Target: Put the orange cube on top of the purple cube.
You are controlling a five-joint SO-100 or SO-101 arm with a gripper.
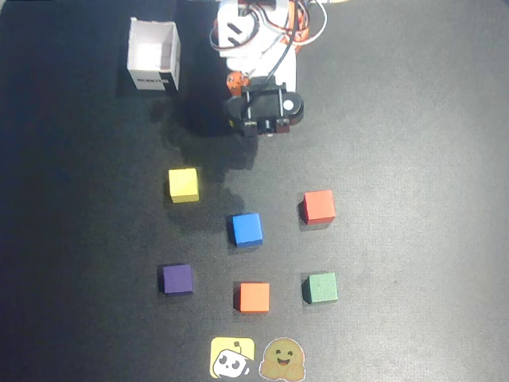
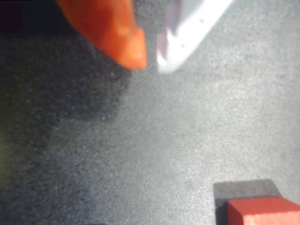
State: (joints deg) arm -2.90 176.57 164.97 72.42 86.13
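In the overhead view the orange cube (image 1: 254, 297) sits near the front middle of the dark mat. The purple cube (image 1: 177, 279) lies to its left, a cube-width gap between them. My gripper (image 1: 254, 127) hangs far back from both, close to the arm's base. In the wrist view the gripper (image 2: 150, 63) shows an orange finger (image 2: 112, 28) and a white finger (image 2: 187, 33), tips nearly together with nothing between them. Neither task cube appears in the wrist view.
An orange-red cube (image 1: 318, 206) lies right of centre and shows at the wrist view's bottom right as the orange-red cube (image 2: 262, 212). There are also a blue cube (image 1: 246, 228), a yellow cube (image 1: 183, 185), a green cube (image 1: 321, 287), a white open box (image 1: 153, 56) and two stickers (image 1: 256, 360).
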